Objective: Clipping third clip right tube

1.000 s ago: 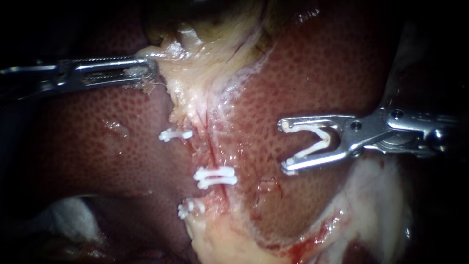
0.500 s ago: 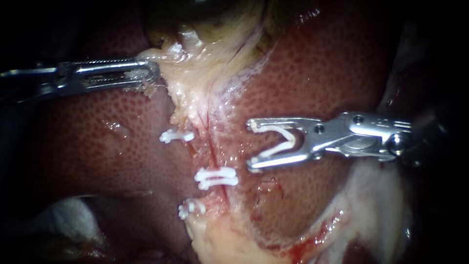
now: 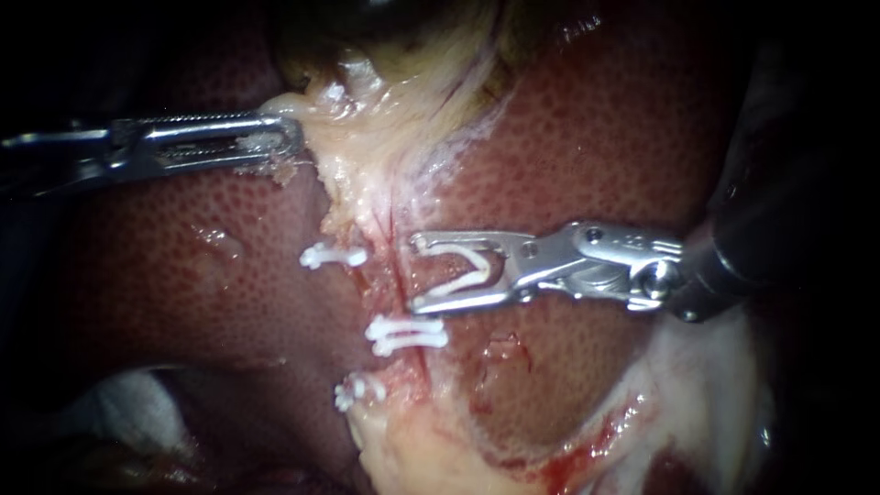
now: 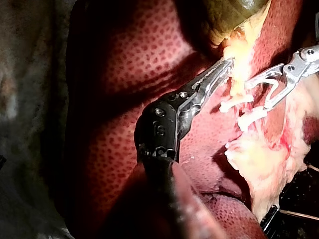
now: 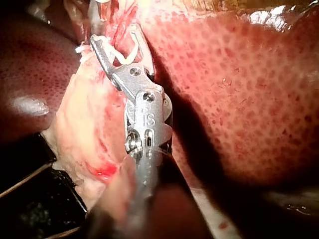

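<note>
My right instrument comes in from the right with its jaws spread wide around an open white clip seated between them. The jaw tips stand just beside a thin red tube that runs down the pale strip of tissue; the tube is not between them. Two white clips sit across that tube just below. Two more clips lie further left. My left instrument is shut on pale tissue under the gallbladder. The right wrist view shows the loaded clip.
Mottled red liver lies on both sides of the pale strip. Pale fatty tissue with some blood lies low in the endoscope view. White gauze shows at the lower left.
My right instrument has moved left across the liver with the open clip, from the far right to just beside the red tube. The left instrument and the placed clips stay as they were.
</note>
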You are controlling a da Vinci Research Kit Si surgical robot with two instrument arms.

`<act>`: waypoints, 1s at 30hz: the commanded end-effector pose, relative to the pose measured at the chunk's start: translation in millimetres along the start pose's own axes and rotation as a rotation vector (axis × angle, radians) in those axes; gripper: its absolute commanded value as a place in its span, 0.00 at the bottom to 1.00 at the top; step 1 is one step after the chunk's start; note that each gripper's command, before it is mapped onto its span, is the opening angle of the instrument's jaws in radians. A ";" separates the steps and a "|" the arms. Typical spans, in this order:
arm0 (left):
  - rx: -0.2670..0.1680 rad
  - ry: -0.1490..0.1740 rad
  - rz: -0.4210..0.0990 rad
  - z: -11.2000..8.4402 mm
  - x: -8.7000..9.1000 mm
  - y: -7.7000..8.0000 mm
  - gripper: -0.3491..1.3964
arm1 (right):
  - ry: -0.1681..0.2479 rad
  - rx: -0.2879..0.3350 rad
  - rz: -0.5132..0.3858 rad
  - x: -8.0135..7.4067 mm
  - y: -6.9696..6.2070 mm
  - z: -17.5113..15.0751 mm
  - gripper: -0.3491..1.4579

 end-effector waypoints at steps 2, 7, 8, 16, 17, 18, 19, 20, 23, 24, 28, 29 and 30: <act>0.000 0.000 0.000 0.0 0.0 0.0 0.00 | -0.001 0.012 0.009 0.0 -0.1 0.9 0.47; 0.001 0.000 0.000 0.1 0.0 0.1 0.00 | -0.005 0.025 0.027 0.4 -0.5 2.1 0.47; -0.002 -0.001 0.000 0.1 0.0 0.1 0.00 | -0.005 0.025 0.033 0.4 -0.6 2.2 0.47; -0.002 -0.001 0.000 0.2 0.0 0.1 0.00 | 0.016 0.050 0.085 0.6 -0.8 2.4 0.47; -0.002 -0.001 0.000 0.2 0.0 0.1 0.00 | 0.024 0.058 0.090 0.6 -0.9 2.4 0.47; -0.002 -0.001 0.000 0.2 0.0 0.1 0.00 | 0.032 0.064 0.100 0.7 -0.9 2.3 0.47; -0.002 -0.001 0.000 0.2 0.0 0.1 0.00 | 0.039 0.073 0.104 0.7 -0.9 2.3 0.47; -0.002 -0.001 0.000 0.2 0.0 0.0 0.00 | 0.049 0.084 0.113 0.8 -1.0 2.3 0.47; -0.003 -0.001 0.000 0.2 0.0 0.0 0.00 | 0.074 0.115 0.132 1.2 -1.2 2.3 0.46; -0.003 -0.001 0.000 0.2 0.0 0.0 0.00 | 0.079 0.120 0.138 1.4 -1.3 2.3 0.46; -0.002 -0.001 0.000 0.2 0.0 0.0 0.00 | 0.086 0.124 0.146 2.1 -1.4 2.1 0.46; -0.002 -0.001 0.000 0.2 0.0 0.0 0.00 | 0.087 0.124 0.147 2.4 -1.4 2.0 0.46; -0.002 -0.001 0.000 0.2 0.0 0.0 0.00 | 0.090 0.125 0.148 2.5 -1.4 2.0 0.46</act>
